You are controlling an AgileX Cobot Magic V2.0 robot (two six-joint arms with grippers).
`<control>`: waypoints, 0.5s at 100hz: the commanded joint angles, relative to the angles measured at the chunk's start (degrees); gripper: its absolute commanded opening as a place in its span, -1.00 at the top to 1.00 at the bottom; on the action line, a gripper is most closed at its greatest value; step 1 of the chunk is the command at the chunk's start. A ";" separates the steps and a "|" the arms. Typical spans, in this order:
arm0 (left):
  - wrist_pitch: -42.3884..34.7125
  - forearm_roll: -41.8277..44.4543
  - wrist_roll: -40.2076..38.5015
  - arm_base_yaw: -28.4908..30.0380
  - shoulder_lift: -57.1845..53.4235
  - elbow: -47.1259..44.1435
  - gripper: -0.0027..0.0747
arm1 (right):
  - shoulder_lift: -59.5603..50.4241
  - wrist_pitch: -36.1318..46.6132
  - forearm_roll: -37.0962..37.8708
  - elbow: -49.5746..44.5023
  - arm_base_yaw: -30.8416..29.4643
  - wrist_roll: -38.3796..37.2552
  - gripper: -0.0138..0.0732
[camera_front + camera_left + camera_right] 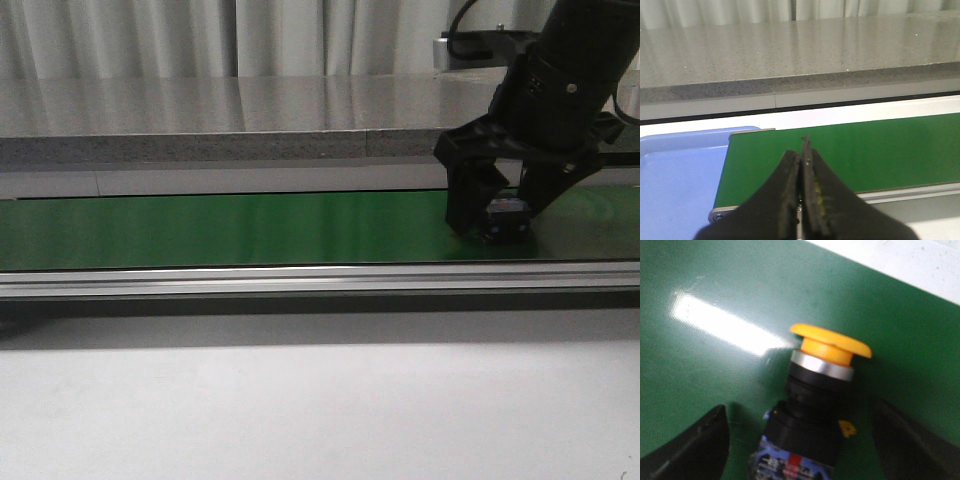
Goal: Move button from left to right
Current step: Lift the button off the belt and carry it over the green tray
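Item one: a grey stone-look counter (200,115) fills the upper half of the front view, with pale curtains (150,35) behind it. Item two: the green belt (220,228), running across mid-frame, edged below by a silver rail (250,280) and a white tabletop (300,400). Item three: a blue tray (675,175), lower left of the left wrist view, just beside the belt's end; we see nothing in the part shown. Item four: the right gripper (495,210), mid-right in the front view, its fingers spread wide and standing to either side of the button (815,405), not touching it. Item five: the left gripper (802,200), fingers pressed together on nothing. Item six: the button, lying on the belt, yellow cap tilted towards the upper right of the right wrist view.
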State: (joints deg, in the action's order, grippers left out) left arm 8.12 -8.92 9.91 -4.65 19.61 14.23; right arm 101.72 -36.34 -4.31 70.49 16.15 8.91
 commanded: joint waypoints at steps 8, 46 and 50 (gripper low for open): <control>-4.83 -0.61 0.13 -0.47 0.24 1.51 0.98 | -3.17 0.56 0.44 1.87 -0.10 -0.22 -0.27; -4.83 -0.61 0.13 -0.47 0.24 1.51 0.98 | -9.93 -1.63 1.53 2.07 -3.67 -0.22 0.33; -4.83 -0.61 0.13 -0.47 0.24 1.51 0.98 | -10.98 -1.44 2.23 2.07 -5.32 -0.22 0.33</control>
State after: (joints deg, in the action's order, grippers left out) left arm 8.12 -8.92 9.91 -4.65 19.61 14.23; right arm 95.65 -39.61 -3.77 70.49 13.79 8.78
